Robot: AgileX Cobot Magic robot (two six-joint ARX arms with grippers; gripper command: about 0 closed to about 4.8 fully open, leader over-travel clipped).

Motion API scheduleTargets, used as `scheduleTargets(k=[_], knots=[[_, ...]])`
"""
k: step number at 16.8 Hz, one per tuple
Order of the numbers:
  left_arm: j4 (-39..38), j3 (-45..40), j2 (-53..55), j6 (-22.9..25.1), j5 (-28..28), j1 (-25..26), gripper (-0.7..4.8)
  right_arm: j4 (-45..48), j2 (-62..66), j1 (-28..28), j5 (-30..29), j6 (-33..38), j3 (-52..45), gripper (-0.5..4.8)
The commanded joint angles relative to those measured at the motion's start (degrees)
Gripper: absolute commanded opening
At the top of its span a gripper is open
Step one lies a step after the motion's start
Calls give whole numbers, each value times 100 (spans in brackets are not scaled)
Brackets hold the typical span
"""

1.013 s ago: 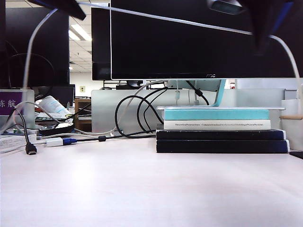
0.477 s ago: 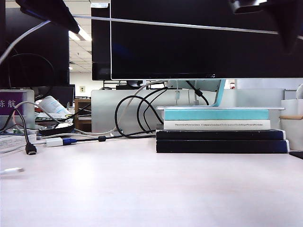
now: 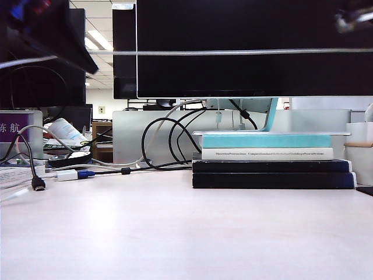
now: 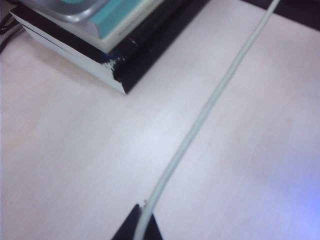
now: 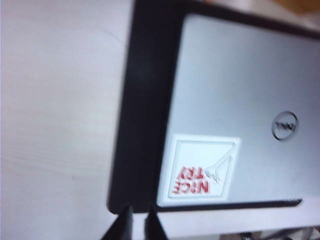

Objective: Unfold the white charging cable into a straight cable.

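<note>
**Cable drawn taut in the air, ready to be laid down straight**

Nearest the camera, the pale surface (image 3: 186, 233) lies bare from its front edge up to the stack of books (image 3: 273, 163), so there is open room there to set the line down. The white charging cable (image 3: 233, 52) hangs well above it as a nearly level line across the exterior view, running between the two arms.

The left gripper (image 4: 138, 226), high over the left side of the surface, has its fingers shut on the cable; in its wrist view the cord leaves the fingertips and runs off in a gentle curve above the surface, passing beside the books' corner. The right gripper (image 5: 136, 220) sits high over the right side, above a grey laptop (image 5: 240, 110). Its fingers stand only a sliver apart, and I cannot tell from its wrist view whether the cable is between them.

To do this well, I judge both ends should sink together, keeping even tension, and land in front of the books. The book stack, the laptop's edge and the black cables (image 3: 166, 140) and white adapter (image 3: 67, 174) toward the far left could snag a slack end.
</note>
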Motion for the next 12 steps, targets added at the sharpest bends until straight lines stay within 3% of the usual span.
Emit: scheduleTargets(k=[1, 3, 6, 7, 8, 9, 10, 12], knots=[[428, 7, 203, -345, 468, 7, -6, -37, -28, -201, 59, -188, -31, 46], [426, 7, 319, -358, 780, 7, -5, -37, -20, -232, 61, -254, -103, 64], [417, 7, 579, -400, 828, -177, -1, -15, -15, -365, 11, -337, -341, 64], [437, 7, 627, -391, 894, -249, 61, 17, -15, -372, 17, -337, -415, 91], [505, 7, 658, -385, 907, -350, 124, 48, -15, -374, 28, -348, -470, 184], [612, 7, 691, -400, 909, -468, 217, 72, -13, -378, 48, -361, -516, 309], [682, 7, 691, -400, 909, -531, 293, 74, -15, -376, 83, -409, -538, 343], [787, 7, 691, -402, 907, -702, 433, 72, -15, -376, 107, -479, -544, 342]])
